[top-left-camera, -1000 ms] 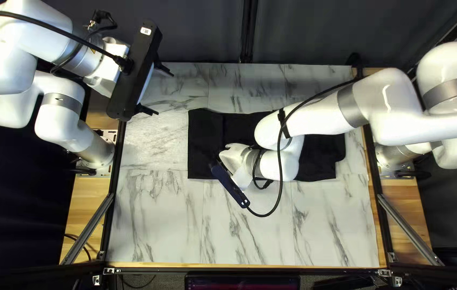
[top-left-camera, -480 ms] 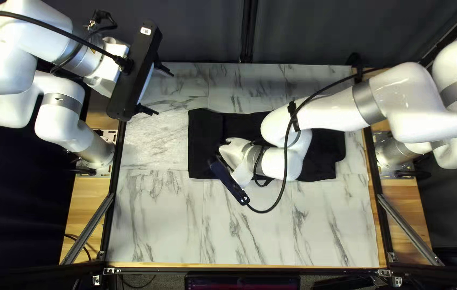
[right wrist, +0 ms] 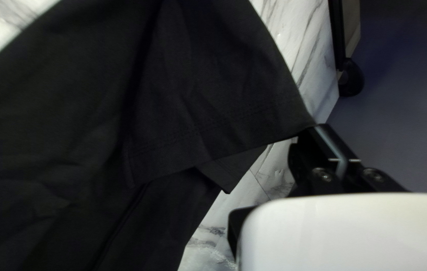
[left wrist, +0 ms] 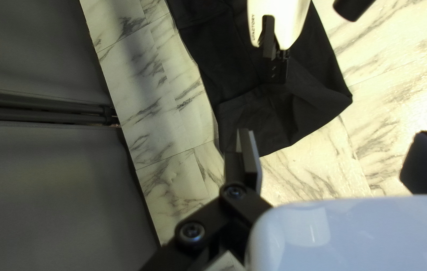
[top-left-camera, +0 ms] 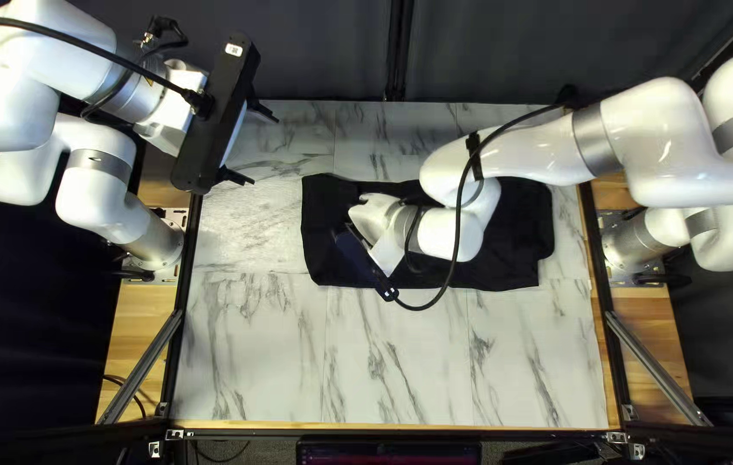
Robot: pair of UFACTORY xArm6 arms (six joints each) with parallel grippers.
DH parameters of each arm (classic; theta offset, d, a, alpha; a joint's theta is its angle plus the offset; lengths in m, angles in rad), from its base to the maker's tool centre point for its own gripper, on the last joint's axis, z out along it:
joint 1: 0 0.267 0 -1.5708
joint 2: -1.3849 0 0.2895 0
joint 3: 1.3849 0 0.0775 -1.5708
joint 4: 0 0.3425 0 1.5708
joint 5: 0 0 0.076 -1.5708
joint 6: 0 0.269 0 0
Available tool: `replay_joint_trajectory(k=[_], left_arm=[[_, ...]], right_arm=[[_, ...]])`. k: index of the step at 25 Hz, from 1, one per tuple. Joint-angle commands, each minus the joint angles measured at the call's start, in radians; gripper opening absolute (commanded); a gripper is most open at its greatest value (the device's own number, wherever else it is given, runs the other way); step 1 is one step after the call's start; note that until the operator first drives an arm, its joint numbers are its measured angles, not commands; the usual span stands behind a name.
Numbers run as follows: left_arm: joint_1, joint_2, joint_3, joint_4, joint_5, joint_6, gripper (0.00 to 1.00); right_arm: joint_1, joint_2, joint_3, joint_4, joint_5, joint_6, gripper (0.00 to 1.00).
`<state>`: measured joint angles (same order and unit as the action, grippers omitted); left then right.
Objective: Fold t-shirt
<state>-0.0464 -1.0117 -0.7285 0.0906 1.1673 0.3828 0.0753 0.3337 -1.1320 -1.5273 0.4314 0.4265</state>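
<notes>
T-shirt [top-left-camera: 517,250], long black cloth, looked light and floppy, mid-way on the white marble-look table [top-left-camera: 254,362]. My black right gripper [right wrist: 316,128] pinched its nine o'clock corner, a good spot; my black left gripper [top-left-camera: 264,151], wide open, hung empty at ten.

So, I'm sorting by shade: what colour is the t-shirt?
The t-shirt is black, clearest in the top left view.

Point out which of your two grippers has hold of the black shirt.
The right gripper: its fingers are closed on a corner of the black shirt. The left gripper is open, with nothing between its fingers.
</notes>
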Motion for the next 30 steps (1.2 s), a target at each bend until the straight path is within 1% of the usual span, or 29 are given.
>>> replay_joint_trajectory(k=[1, 4, 8, 13, 19, 25, 30], left_arm=[[0.0, 0.0, 0.0, 0.0, 0.0, 0.0, 1.0], [0.0, 0.0, 0.0, 0.0, 0.0, 0.0, 1.0], [0.0, 0.0, 0.0, 0.0, 0.0, 0.0, 1.0], [0.0, 0.0, 0.0, 0.0, 0.0, 0.0, 1.0], [0.0, 0.0, 0.0, 0.0, 0.0, 0.0, 1.0], [0.0, 0.0, 0.0, 0.0, 0.0, 0.0, 1.0], [0.0, 0.0, 0.0, 0.0, 0.0, 0.0, 1.0]], right_arm=[[0.051, 0.0, -0.002, 0.018, 0.046, 0.004, 0.0], [0.091, 0.02, -0.006, 0.026, 0.079, 0.024, 0.0], [0.109, 0.036, -0.001, 0.032, 0.09, 0.042, 0.0], [0.131, 0.016, 0.048, 0.045, 0.098, 0.063, 0.0], [0.133, -0.058, 0.14, 0.053, 0.096, 0.081, 0.0], [0.131, -0.118, 0.173, 0.099, 0.109, 0.035, 0.0], [0.152, -0.182, 0.22, 0.153, 0.149, 0.004, 0.0]])
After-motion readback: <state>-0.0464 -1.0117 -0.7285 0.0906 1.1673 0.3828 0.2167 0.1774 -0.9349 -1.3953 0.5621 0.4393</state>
